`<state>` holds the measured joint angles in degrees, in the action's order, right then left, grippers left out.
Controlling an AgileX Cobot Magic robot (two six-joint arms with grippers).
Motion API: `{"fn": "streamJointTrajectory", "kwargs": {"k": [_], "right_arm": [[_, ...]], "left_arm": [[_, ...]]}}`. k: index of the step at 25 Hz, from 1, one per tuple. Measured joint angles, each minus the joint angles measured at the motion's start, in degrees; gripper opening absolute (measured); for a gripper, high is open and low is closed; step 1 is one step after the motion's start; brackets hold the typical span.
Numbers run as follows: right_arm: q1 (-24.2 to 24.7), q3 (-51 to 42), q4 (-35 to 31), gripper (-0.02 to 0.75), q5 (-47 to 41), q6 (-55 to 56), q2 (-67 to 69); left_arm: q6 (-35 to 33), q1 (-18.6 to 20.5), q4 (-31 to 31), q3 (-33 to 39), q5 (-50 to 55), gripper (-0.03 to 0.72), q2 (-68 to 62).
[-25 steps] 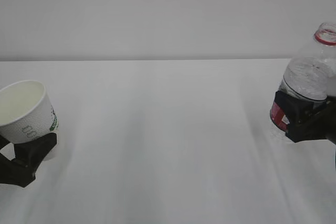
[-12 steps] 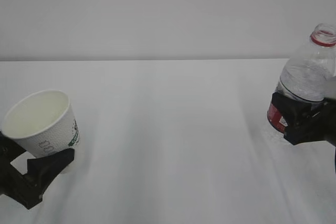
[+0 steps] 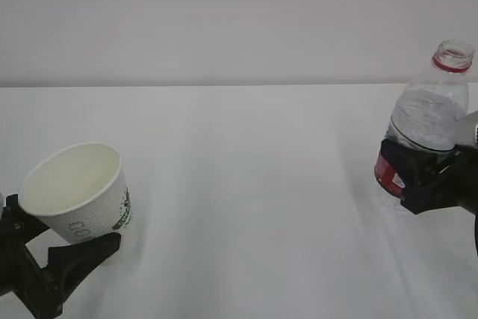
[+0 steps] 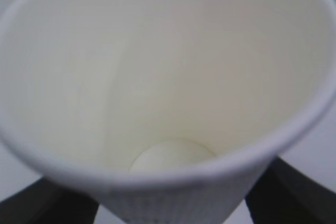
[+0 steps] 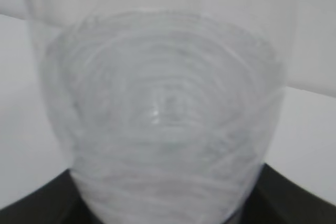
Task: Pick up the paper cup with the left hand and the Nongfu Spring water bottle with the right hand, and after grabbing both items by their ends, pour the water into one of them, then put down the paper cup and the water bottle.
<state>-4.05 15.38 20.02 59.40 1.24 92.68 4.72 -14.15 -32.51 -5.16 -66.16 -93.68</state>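
A: Exterior view?
B: Left end effector (image 3: 63,248) clamped on lower part of paper cup (image 3: 78,192), tilted, mouth up and to the left, near left edge above counter (image 3: 246,184). Right end effector (image 3: 418,173) clamped around labelled middle of Nongfu Spring water bottle (image 3: 429,121), upright, uncapped, far right. Well apart.

A: Left wrist view?
B: Cup interior (image 4: 163,77) dry, bottom bare. Dark jaws at both lower corners, pressed to cup wall.

A: Right wrist view?
B: Bottle (image 5: 168,103) fills frame; water level not clear. Dark jaws at lower corners against bottle.

A: Progress?
B: Both pick-ups judged done. Bringing together, pouring, setting down outstanding.
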Motion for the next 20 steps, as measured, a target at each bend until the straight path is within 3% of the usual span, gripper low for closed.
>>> {"fn": "streamJointTrajectory", "kwargs": {"k": [7,20], "right_arm": [[0.0,0.0,3.1,0.440,-0.3,1.2,0.0],[0.0,0.0,8.3,0.440,-0.6,3.7,0.0]], "left_arm": [[0.1,-0.1,-3.4,0.0,0.0,0.570,0.0],[1.9,-5.3,-5.3,-0.5,0.1,0.570,0.1]]}}
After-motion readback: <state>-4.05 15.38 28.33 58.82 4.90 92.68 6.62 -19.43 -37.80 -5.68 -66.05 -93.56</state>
